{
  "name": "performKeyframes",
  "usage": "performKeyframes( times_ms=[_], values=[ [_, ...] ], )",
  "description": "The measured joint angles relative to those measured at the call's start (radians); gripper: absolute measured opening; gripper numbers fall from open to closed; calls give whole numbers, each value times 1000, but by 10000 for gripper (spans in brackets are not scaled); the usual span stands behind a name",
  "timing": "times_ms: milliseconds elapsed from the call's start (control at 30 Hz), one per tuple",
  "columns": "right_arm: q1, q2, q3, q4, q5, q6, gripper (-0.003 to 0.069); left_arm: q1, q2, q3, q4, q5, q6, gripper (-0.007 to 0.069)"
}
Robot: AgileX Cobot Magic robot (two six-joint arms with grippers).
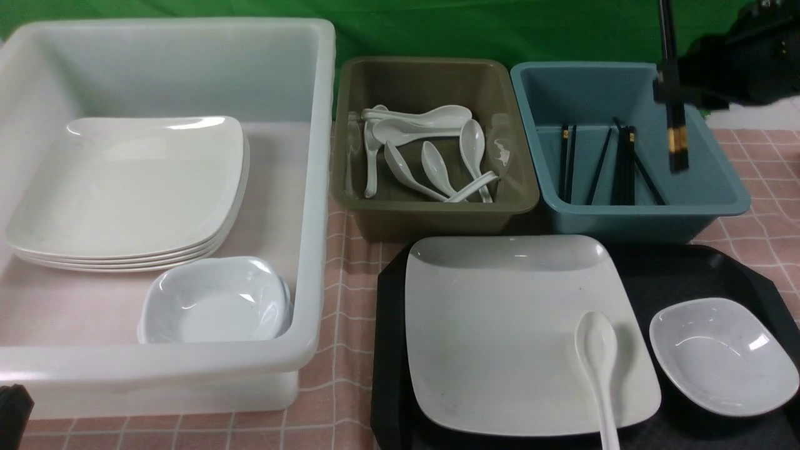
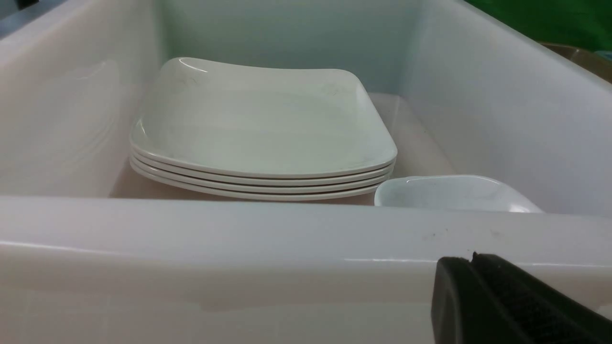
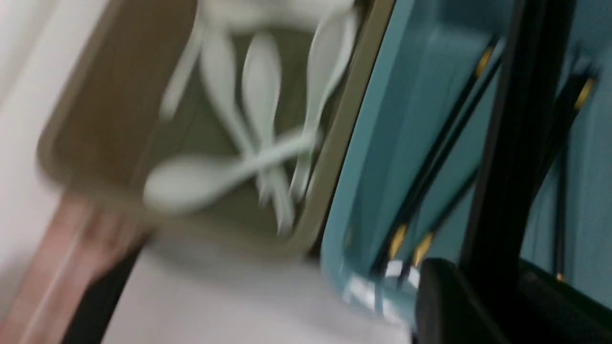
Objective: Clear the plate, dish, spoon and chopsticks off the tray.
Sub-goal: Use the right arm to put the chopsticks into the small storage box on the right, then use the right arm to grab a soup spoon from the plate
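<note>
The black tray at front right carries the large white plate. The white spoon lies on the plate's right side, its handle toward me. The small white dish sits on the tray's right end. My right gripper is shut on the black chopsticks, holding them upright, gold bands down, over the blue bin. In the right wrist view the chopsticks rise between the right gripper fingers. My left gripper is shut and empty, close to the white tub's front wall.
At left, a big white tub holds a stack of square plates and small dishes. An olive bin holds several white spoons. Several other chopsticks lie in the blue bin. A pink checked cloth covers the table.
</note>
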Motion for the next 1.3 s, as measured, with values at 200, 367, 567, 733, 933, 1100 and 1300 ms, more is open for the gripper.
performKeyframes(
  times_ms=[200,367,567,733,933,1100,1300],
  values=[
    [0,195,-1,0,-344,51,174,0,0,0,0,0,0,5],
    [0,352,-1,1,-404,97,231,0,0,0,0,0,0,5],
    [0,390,0,2,-333,164,377,0,0,0,0,0,0,5],
    [0,288,0,2,-102,161,318,0,0,0,0,0,0,5],
    [0,75,-3,4,362,111,77,0,0,0,0,0,0,5],
    [53,-91,81,2,674,181,31,0,0,0,0,0,0,5],
    [212,-163,331,-3,550,281,169,0,0,0,0,0,0,5]
  ],
)
